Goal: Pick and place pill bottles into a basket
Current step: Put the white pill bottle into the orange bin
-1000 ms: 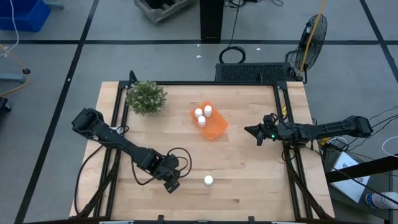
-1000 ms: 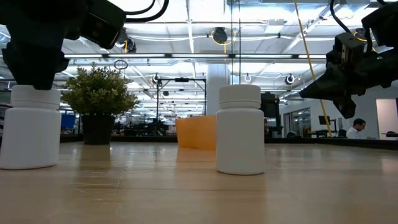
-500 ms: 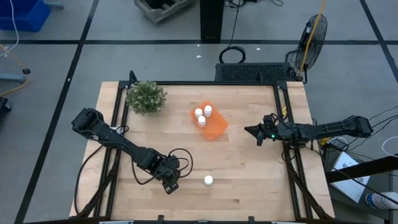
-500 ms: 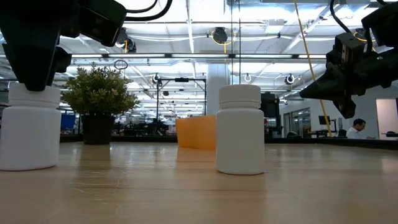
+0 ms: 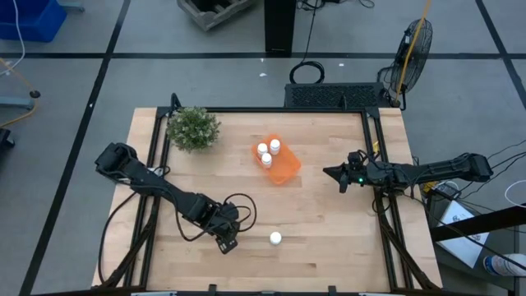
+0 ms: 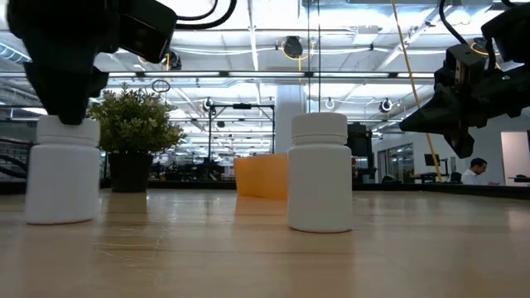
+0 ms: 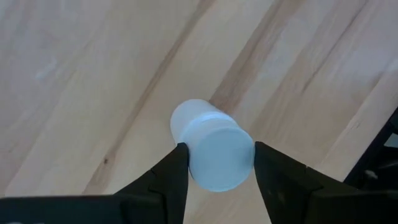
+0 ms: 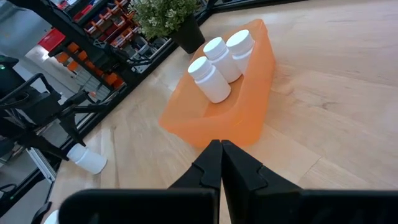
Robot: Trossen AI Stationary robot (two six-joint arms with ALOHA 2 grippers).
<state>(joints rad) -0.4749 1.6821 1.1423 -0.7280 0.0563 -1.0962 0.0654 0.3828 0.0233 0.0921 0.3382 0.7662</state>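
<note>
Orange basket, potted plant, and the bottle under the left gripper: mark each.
basket [image 5: 283, 168], high view, bare floor.
potted plant [image 5: 193, 129], high view, foliage.
gripped pill bottle [image 7: 214, 154], left wrist view, cap top.

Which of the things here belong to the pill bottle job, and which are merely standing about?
Job: orange basket with three bottles inside; standing bottle on the table; gripped bottle in the left gripper; right gripper, shut, waiting at the table's right side.
Standing about: potted plant; fan.

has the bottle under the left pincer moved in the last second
Yes. In the low view the pill bottle held by the left pincer has shifted sideways toward the plant, while the other bottle stands unchanged.
</note>
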